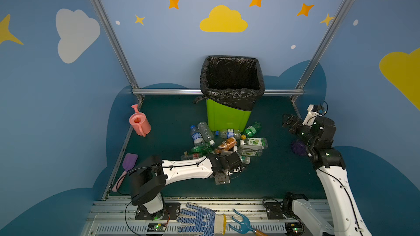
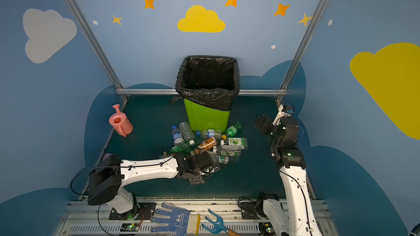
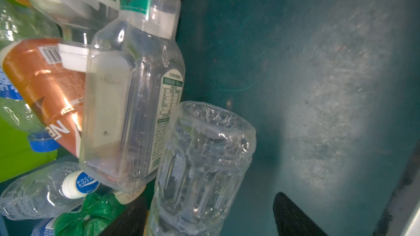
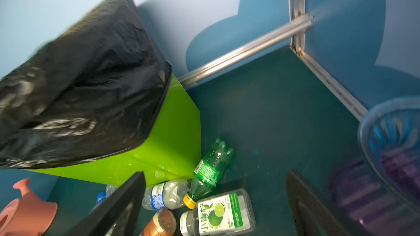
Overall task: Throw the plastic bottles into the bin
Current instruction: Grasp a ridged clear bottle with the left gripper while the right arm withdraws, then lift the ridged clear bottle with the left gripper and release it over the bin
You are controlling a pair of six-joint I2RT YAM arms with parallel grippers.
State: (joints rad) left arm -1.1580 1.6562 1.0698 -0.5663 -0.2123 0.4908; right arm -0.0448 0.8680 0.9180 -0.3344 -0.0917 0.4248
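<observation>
Left wrist view: left jaws, open, straddle a ribbed clear plastic bottle (image 3: 204, 155) at the edge of the bottle heap (image 1: 227, 144) on the dark green bench (image 1: 272, 173), at the foot of the lime-green, black-bagged bin (image 1: 227, 116), apparently lining up a grasp; right jaws hang open, empty.

Plastic bottles (image 1: 245, 160) partly behind left arm (image 1: 188, 169)

This is a small robot test booth, with blue walls (image 1: 170, 46) painted with clouds (image 1: 223, 20) and stars (image 1: 256, 0), shiny metal bars (image 1: 168, 91) at the corners, a dark green floor (image 1: 272, 178) and two robot arms (image 1: 188, 170) bolted down.
</observation>
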